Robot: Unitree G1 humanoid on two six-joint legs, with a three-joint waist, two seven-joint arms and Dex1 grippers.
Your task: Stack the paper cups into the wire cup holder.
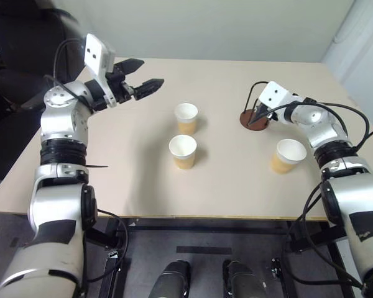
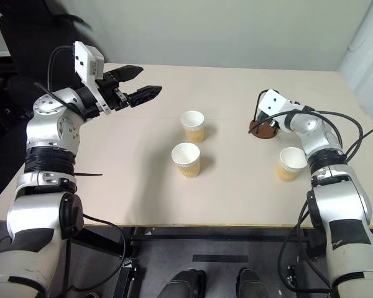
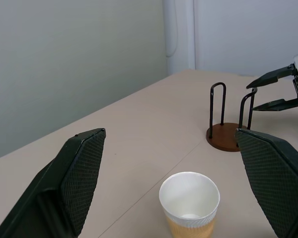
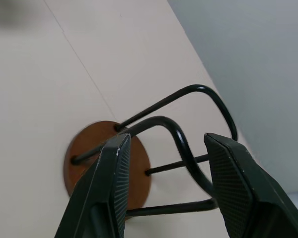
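You've got three paper cups: one far-centre, one just nearer than it, one off on the right side. All three stand upright, mouths up, apart from each other. One wire cup holder, with two black wire loops on a single round brown base. One bench carrying all of it. Two claws: left claw, right claw. Total: four loose items.
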